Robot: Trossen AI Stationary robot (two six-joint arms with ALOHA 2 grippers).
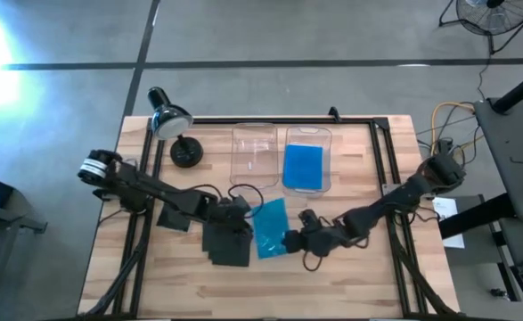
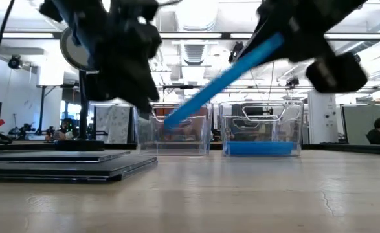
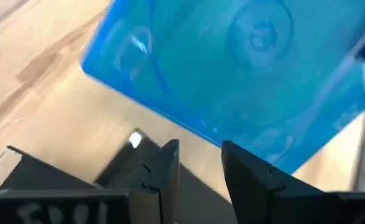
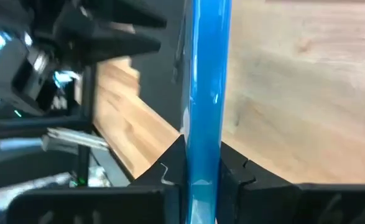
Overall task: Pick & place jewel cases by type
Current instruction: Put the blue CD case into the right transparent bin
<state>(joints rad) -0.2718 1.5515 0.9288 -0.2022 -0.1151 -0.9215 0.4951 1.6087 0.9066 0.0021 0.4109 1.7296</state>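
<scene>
Tilted blue jewel case [image 2: 225, 81] above table [image 2: 241, 194], before two bins [image 2: 262, 129]

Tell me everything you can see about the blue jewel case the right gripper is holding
The blue jewel case is a thin, flat, square case of bright translucent blue plastic, with a round moulded hub visible through it. The right gripper is shut on one edge, holding it tilted clear of the wooden table, beside the dark cases. Nothing else visibly touches it; the left gripper is close by.

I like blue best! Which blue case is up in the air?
The blue case in the right claw, lifted and tilted. The other blue one lies flat inside the right bin.
</scene>
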